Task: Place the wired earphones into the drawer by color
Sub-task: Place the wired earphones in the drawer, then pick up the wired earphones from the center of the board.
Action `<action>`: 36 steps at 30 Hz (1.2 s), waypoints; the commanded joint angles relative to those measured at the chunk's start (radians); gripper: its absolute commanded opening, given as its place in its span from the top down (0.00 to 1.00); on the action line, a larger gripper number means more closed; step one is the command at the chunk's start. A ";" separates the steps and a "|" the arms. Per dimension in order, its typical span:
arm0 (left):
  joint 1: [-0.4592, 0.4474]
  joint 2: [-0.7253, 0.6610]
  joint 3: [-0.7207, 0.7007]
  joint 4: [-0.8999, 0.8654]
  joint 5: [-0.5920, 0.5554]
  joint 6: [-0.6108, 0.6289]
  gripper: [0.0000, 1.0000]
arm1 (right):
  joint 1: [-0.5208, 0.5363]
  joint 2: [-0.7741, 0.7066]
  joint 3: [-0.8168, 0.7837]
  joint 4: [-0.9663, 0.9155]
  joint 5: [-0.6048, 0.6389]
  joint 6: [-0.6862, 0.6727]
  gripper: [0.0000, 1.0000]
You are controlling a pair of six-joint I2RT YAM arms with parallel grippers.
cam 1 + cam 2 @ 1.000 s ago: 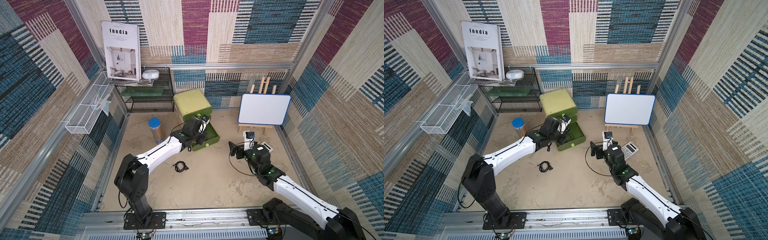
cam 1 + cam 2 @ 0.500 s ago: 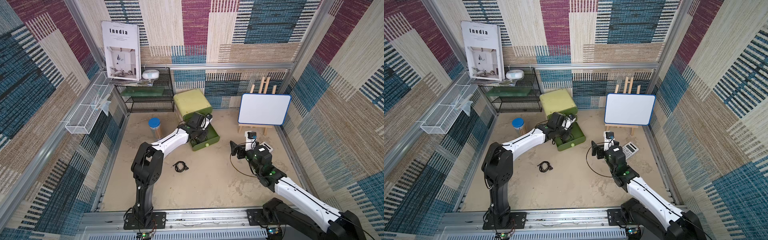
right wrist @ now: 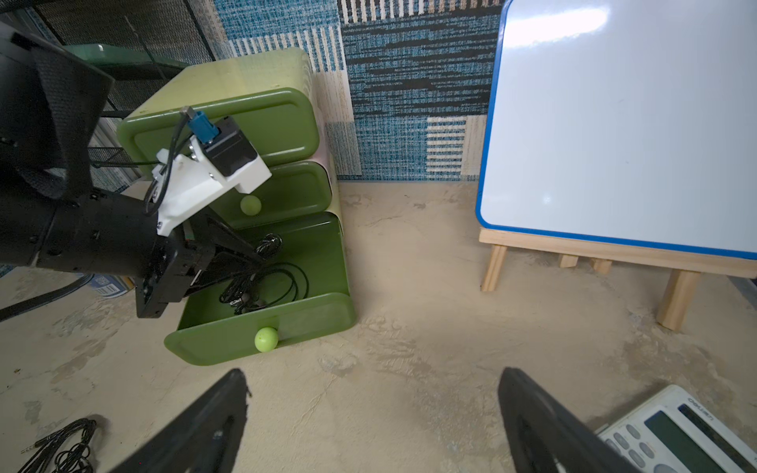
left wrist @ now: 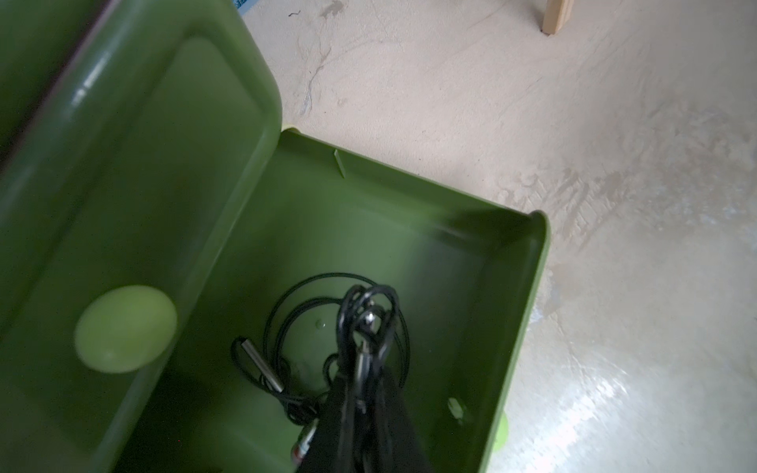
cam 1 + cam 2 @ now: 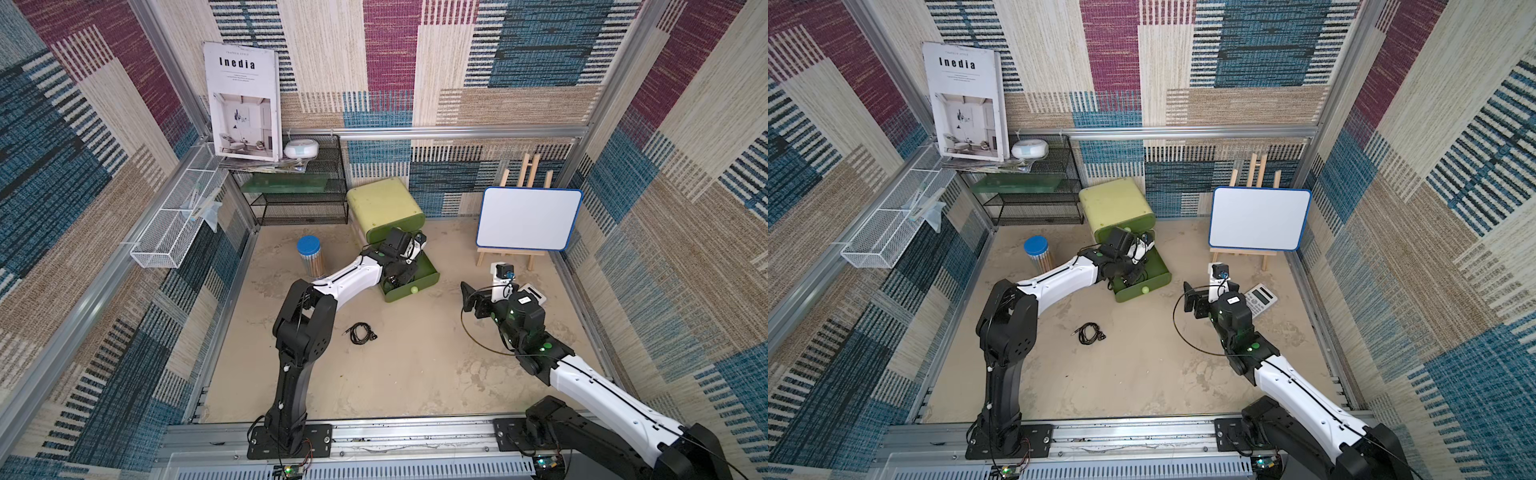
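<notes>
The bottom green drawer [image 4: 528, 286] of the small cabinet [image 5: 384, 203] stands pulled open. My left gripper [image 4: 362, 385] reaches down into it, shut on a bundle of black wired earphones [image 4: 368, 311] that sticks out past its fingertips. More black wired earphones [image 4: 286, 327] lie coiled on the drawer floor below. The right wrist view shows the same left gripper [image 3: 262, 256] inside the drawer [image 3: 262, 327]. Another black bundle [image 5: 360, 333] lies on the floor in front of the left arm. My right gripper [image 3: 370, 409] hovers open and empty over bare floor to the right of the drawer.
A whiteboard on a wooden easel [image 5: 528, 218] stands at the back right. A calculator [image 5: 1260, 297] lies next to the right wrist. A blue-lidded jar [image 5: 311, 257] stands left of the drawer, and a black wire shelf [image 5: 299, 195] is behind it.
The left arm has stretched forward and carried the black bundle down into the open bottom drawer. The right arm has hardly moved.
</notes>
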 commanded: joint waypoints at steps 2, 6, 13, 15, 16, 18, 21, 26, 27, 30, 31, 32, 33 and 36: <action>0.002 -0.022 0.003 -0.008 0.021 -0.023 0.71 | 0.000 0.000 -0.003 0.034 0.010 -0.003 0.01; 0.002 -0.064 -0.014 -0.012 0.042 -0.043 0.61 | -0.001 0.003 -0.002 0.033 0.012 -0.001 0.01; 0.002 -0.222 -0.152 0.038 0.044 -0.157 0.36 | -0.001 0.024 0.001 0.035 -0.015 0.006 0.00; 0.002 -0.283 -0.216 0.053 0.044 -0.196 0.28 | -0.001 0.035 0.006 0.036 -0.027 0.015 0.00; 0.002 -0.314 -0.248 0.057 0.043 -0.212 0.26 | -0.002 0.041 0.008 0.036 -0.032 0.017 0.00; 0.002 -0.384 -0.318 0.055 0.032 -0.251 0.21 | -0.001 0.057 0.015 0.035 -0.043 0.023 0.00; 0.002 -0.484 -0.414 0.038 0.011 -0.308 0.17 | 0.000 0.082 0.022 0.035 -0.068 0.030 0.00; 0.001 -0.622 -0.540 -0.031 -0.024 -0.387 0.15 | 0.001 0.131 0.036 0.039 -0.121 0.033 0.01; 0.001 -0.652 -0.566 -0.044 -0.029 -0.402 0.15 | 0.000 0.143 0.036 0.046 -0.132 0.032 0.01; 0.001 -0.734 -0.649 -0.069 -0.044 -0.442 0.12 | -0.001 0.177 0.037 0.062 -0.177 0.001 0.01; 0.001 -0.759 -0.675 -0.076 -0.049 -0.452 0.11 | 0.000 0.185 0.038 0.066 -0.200 -0.020 0.01; 0.001 -0.780 -0.700 -0.085 -0.052 -0.462 0.11 | 0.000 0.193 0.039 0.070 -0.217 -0.031 0.01; 0.001 -0.802 -0.723 -0.099 -0.056 -0.471 0.11 | 0.000 0.201 0.039 0.073 -0.232 -0.036 0.01; 0.001 -0.847 -0.783 -0.127 -0.057 -0.496 0.11 | -0.001 0.221 0.043 0.075 -0.242 -0.037 0.01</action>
